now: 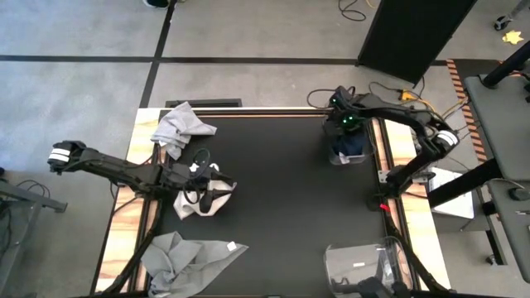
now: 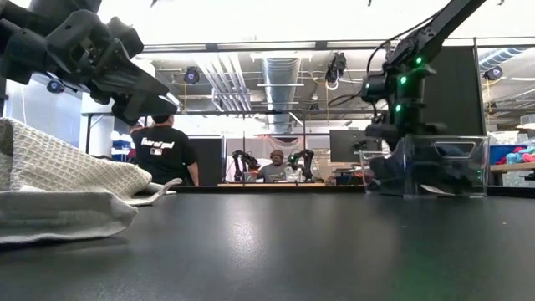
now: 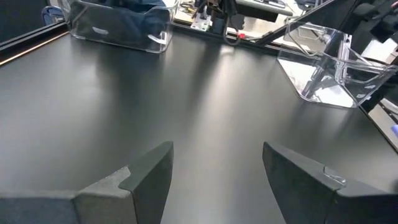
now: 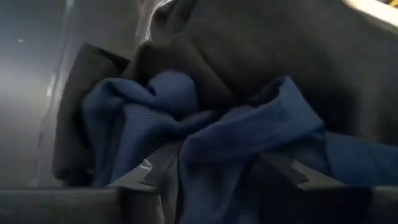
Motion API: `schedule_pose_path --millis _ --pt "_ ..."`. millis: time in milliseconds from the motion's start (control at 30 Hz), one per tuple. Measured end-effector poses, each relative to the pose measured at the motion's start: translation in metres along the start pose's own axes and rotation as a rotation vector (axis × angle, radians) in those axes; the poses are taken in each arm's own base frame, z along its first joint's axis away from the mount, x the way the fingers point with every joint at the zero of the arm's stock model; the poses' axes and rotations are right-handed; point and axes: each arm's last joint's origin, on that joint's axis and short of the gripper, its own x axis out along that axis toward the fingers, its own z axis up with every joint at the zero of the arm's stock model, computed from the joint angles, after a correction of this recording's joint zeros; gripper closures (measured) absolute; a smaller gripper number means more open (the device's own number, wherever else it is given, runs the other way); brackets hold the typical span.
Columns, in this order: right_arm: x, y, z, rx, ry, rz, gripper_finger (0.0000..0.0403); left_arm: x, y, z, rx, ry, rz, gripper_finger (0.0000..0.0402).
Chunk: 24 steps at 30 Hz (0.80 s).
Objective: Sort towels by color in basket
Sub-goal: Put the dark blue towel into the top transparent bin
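A clear basket (image 1: 362, 263) is being seen at the near right edge of the black worktop (image 1: 281, 199), and a light grey towel (image 1: 189, 258) is lying crumpled at the near left corner. Farther in on the left, the left gripper (image 1: 204, 184) is being held low over a white towel (image 1: 217, 199); its jaws are spread wide and released, with nothing between them, as is shown in the left wrist view, where only bare worktop is lying ahead of the fingers (image 3: 152, 177). A second light grey towel (image 1: 180, 128) is resting bunched at the far left corner, partly over the worktop's edge.

At the far right, the right gripper (image 1: 348, 132) is being lowered into a second clear basket (image 2: 439, 167), where a dark navy towel (image 4: 205, 130) is lying in folds. In the right wrist view the fabric is bunched over and between the fingers (image 4: 158, 168); the jaws are partly closed, and whether the cloth is being grasped cannot be told.

Beyond the worktop, two people (image 2: 167, 155) are being seen in the room, one standing and one seated.
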Motion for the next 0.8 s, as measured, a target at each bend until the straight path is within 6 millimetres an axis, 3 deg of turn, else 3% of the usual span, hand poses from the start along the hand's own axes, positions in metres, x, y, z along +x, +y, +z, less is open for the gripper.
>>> schedule_pose_path --millis 300,400,567,800 --pt "-0.064 -0.005 -0.024 0.030 -0.123 0.027 0.0209 0.000 0.000 -0.001 0.016 0.004 0.010 0.0169" --pt "-0.074 -0.011 -0.036 0.116 -0.168 -0.122 0.0209 0.001 0.000 -0.001 0.014 0.008 0.011 0.0169" --pt "-0.058 -0.009 -0.045 0.208 -0.228 -0.255 0.0224 0.001 0.001 -0.002 0.009 0.017 0.012 0.0169" --pt "-0.030 0.000 -0.040 0.222 -0.260 -0.409 0.0263 0.001 0.001 -0.003 0.018 0.025 0.014 0.0169"
